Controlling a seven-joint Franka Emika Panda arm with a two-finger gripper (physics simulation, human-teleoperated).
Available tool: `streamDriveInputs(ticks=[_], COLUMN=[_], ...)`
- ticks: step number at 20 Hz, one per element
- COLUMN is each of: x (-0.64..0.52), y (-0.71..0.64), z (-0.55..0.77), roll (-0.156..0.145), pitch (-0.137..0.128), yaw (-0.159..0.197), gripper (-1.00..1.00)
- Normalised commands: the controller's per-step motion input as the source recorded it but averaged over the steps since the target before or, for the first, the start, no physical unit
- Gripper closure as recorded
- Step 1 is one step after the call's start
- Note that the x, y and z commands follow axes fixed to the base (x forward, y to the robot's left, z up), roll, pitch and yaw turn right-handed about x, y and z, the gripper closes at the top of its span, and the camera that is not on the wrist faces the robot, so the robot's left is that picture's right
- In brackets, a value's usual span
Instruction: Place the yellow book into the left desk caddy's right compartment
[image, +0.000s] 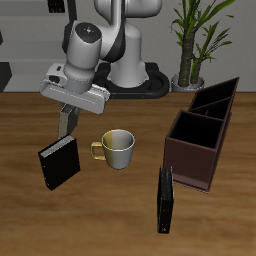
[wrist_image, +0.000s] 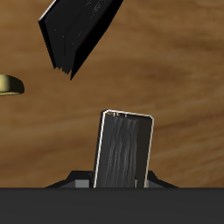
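Above the bench (image: 20, 120), the claw (image: 67, 122) is gripping the yellow book (wrist_image: 125, 149) upright, hanging well apart from the maroon caddy (image: 197, 150), with the mug (image: 117, 147) sitting between them.

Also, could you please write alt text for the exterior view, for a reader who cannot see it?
A robot arm's gripper holds the yellow book upright over a wooden table. On the table are a square black book, a mug, a tall black book and the left desk caddy.
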Motion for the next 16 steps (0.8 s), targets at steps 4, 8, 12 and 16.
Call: streamDriveInputs(ticks=[4, 8, 12, 16], x=[-0.41, -0.46, -0.26, -0.21], y=[0.59, 0.68, 0.59, 0.61], z=[0.64, 0.58, 0.2, 0.1], roll=[0.038, 0.065, 0.061, 0.035], pitch=[-0.069, -0.079, 0.005, 0.0], yaw=[0.018, 0.017, -0.015, 0.026], gripper=[1.0, 1.0, 1.0, 1.0])
